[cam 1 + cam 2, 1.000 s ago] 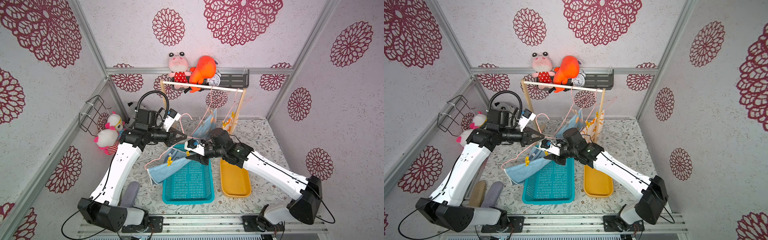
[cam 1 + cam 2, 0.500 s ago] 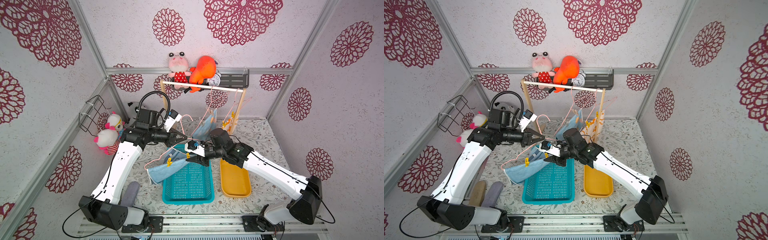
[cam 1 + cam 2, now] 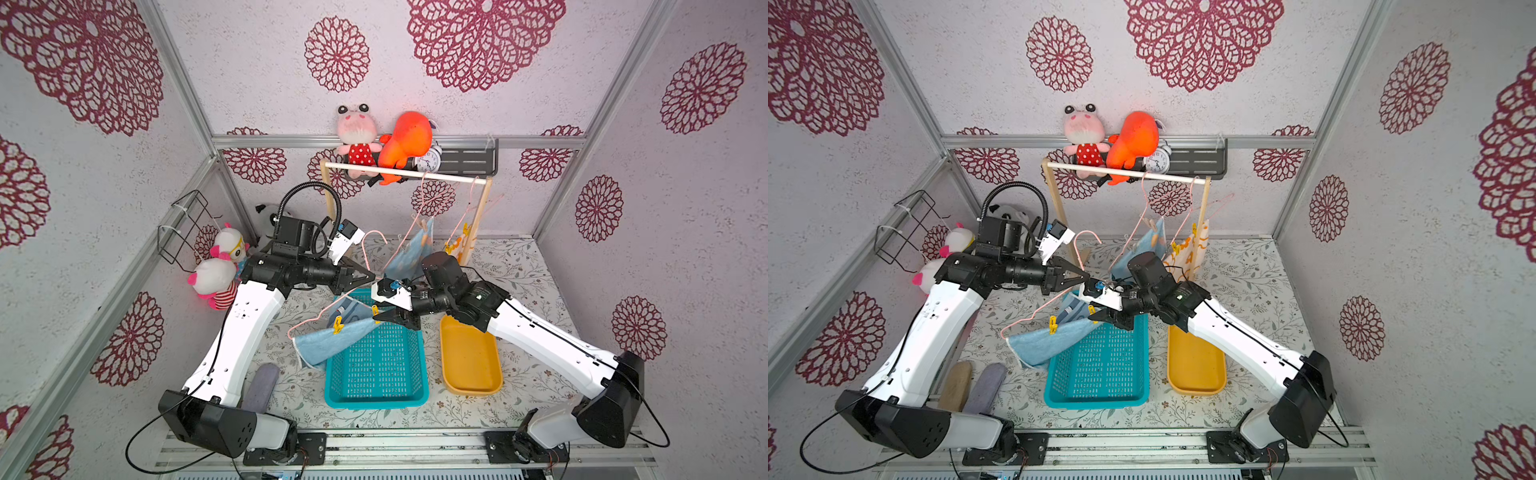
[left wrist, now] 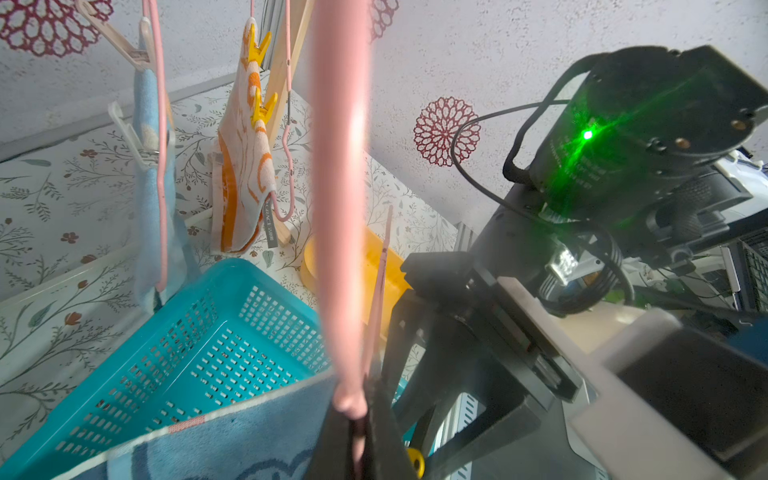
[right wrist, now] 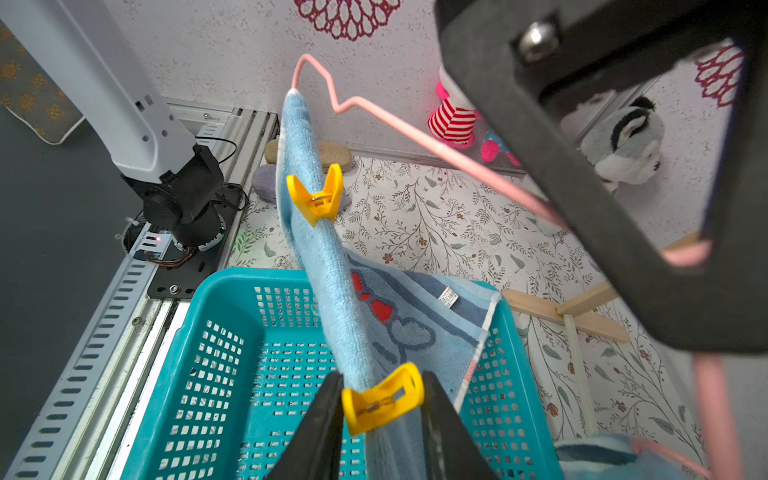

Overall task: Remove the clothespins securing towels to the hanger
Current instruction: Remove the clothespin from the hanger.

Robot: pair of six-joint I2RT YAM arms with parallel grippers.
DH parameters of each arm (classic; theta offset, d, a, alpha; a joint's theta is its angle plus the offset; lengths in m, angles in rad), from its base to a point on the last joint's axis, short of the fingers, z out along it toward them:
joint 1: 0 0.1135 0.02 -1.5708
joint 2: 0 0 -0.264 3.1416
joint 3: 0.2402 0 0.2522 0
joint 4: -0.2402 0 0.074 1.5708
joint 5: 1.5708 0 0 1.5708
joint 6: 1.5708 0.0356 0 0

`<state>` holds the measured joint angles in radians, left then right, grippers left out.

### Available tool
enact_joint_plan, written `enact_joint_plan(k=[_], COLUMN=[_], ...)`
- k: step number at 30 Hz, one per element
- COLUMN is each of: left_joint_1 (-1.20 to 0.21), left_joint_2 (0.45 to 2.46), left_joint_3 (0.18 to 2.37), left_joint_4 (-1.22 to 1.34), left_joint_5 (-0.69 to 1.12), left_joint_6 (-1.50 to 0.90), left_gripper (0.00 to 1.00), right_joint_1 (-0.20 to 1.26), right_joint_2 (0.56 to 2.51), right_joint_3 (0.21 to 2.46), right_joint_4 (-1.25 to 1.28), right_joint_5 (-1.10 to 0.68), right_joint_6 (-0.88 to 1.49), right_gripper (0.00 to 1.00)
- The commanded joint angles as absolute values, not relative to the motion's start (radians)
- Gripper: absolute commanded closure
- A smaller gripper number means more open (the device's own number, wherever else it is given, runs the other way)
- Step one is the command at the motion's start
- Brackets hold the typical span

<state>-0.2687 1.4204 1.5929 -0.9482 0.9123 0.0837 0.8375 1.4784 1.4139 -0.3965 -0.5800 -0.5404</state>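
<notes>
My left gripper (image 3: 369, 275) (image 4: 359, 419) is shut on the wire of a pink hanger (image 3: 316, 319) (image 4: 340, 208) and holds it tilted over the teal basket. A light blue towel (image 3: 328, 343) (image 5: 332, 266) is draped on that hanger. Two yellow clothespins pin it there. My right gripper (image 3: 376, 318) (image 5: 380, 405) is closing around the nearer clothespin (image 5: 382, 401), with a finger beside each handle. The other clothespin (image 3: 337, 326) (image 5: 316, 197) sits farther along the towel's edge. Another blue towel (image 3: 415, 253) and a white-and-orange towel (image 3: 457, 245) hang clipped on the rack.
The teal basket (image 3: 376, 399) lies under the held towel, with a yellow tray (image 3: 469, 361) to its right. The wooden rack (image 3: 405, 174) stands at the back, below a shelf of plush toys and a clock. More plush toys sit by the left wall.
Both arms keep nearly the same pose. The right gripper has shifted slightly at the clothespin. Hanger and towel hang as before.
</notes>
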Motion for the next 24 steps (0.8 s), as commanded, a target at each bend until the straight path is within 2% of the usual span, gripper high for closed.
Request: enact_joint_plan(k=[1,14,20,23,24], left_joint_1=[-0.278,-0.284,-0.284,-0.283,-0.284], left_joint_2=[1.432,1.434,1.440,1.440,1.440], left_joint_3=[1.618,1.620,1.620,1.617,1.618], left_joint_4=[-0.963,-0.972,-0.971,-0.972,-0.971], left_joint_5=[0.950,0.943,0.938,0.930,0.927], left_joint_6=[0.119,0.125,0.125,0.125,0.125], left_gripper=[1.00,1.00,1.00,1.00,1.00], right_joint_1=[0.831,0.831,0.832,0.832,0.832], right_joint_2=[1.486,1.511,1.499,1.490,1.486], right_joint_3=[1.450,1.467,1.462,1.458,1.457], right_joint_4=[-0.417,-0.433,-0.428,-0.421,-0.420], right_joint_5=[-0.625,-0.647,-0.649,-0.643,-0.638], right_joint_6=[-0.563,-0.566,-0.560,-0.554,-0.549], right_gripper=[0.69,0.75,0.88,0.99,1.00])
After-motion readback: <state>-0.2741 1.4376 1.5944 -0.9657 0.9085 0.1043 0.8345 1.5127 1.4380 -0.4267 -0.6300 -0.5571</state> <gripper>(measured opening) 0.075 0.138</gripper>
